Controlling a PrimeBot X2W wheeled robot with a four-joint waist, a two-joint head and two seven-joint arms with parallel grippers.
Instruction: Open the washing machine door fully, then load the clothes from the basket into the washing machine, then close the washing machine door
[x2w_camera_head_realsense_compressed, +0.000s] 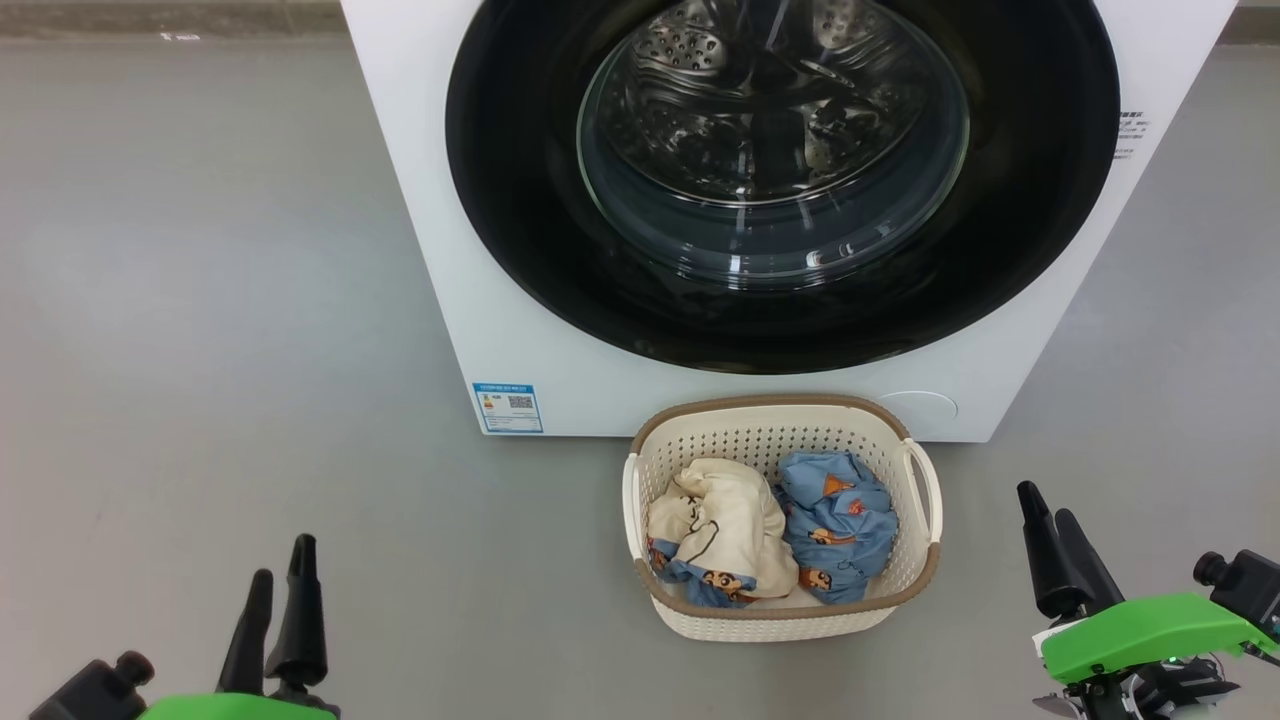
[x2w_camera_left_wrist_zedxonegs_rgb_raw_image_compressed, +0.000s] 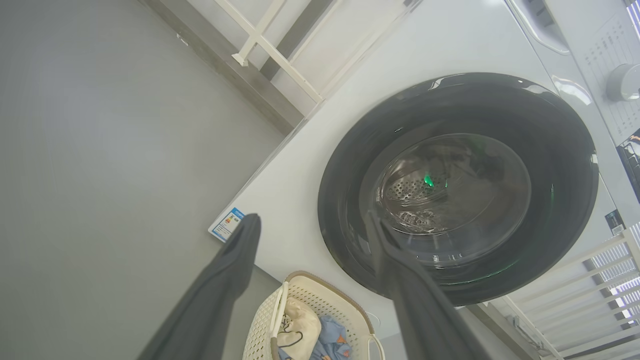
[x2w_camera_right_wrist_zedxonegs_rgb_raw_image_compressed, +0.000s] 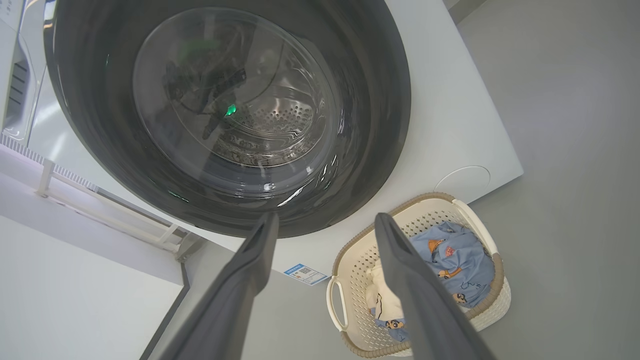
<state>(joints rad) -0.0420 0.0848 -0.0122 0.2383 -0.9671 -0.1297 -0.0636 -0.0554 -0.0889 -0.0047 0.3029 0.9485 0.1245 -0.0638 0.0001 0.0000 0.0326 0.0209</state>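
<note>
Dark and parted with nothing between them, the left fingers (x2w_camera_head_realsense_compressed: 300, 610) hang low over the floor (x2w_camera_head_realsense_compressed: 200, 300), with the shut washing machine door (x2w_camera_head_realsense_compressed: 520, 200) ahead and to the right of their tips. Opening it comes first, I judge: catch the door's rim and swing it wide on its hinge, clear of the basket (x2w_camera_head_realsense_compressed: 770, 403) of clothes (x2w_camera_head_realsense_compressed: 720, 530) below it. Right of the basket, the right fingers (x2w_camera_head_realsense_compressed: 1040, 560) are spread too, empty, pointing forward.

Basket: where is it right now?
In the head view the basket sits on the floor right of centre, in front of the washing machine below its shut door, nearer the right gripper.
</note>
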